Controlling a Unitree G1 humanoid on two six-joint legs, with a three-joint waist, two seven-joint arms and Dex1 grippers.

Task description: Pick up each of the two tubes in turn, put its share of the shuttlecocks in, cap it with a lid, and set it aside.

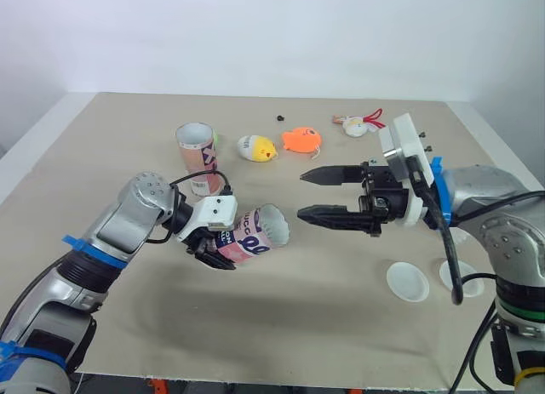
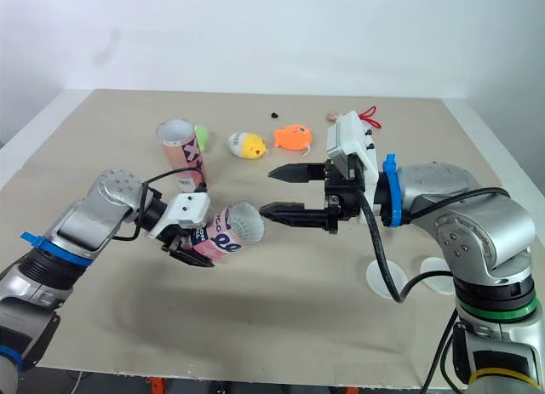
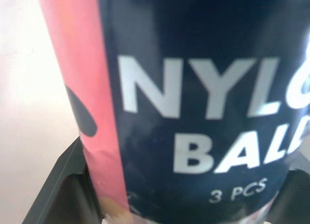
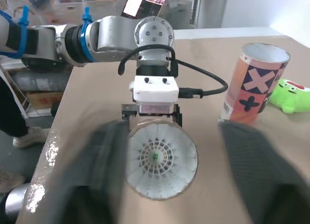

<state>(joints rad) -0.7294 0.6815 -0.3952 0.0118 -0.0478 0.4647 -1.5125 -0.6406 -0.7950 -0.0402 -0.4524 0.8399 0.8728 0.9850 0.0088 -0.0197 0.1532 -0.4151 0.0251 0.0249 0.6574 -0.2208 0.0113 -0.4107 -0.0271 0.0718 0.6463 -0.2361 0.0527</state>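
Within left pincer (image 1: pixel 216 249) — tube (image 1: pixel 258 231)

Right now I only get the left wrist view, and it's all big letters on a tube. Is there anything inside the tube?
Observer: Yes. The right wrist view looks straight into the open mouth of the tube, and a white shuttlecock sits inside.
Operator: What's in front of it?
Observer: The right pincer, open and empty, pointing at that mouth.
Operator: What can I cap it with?
Observer: Two white lids lie flat on the table, beside the right arm.
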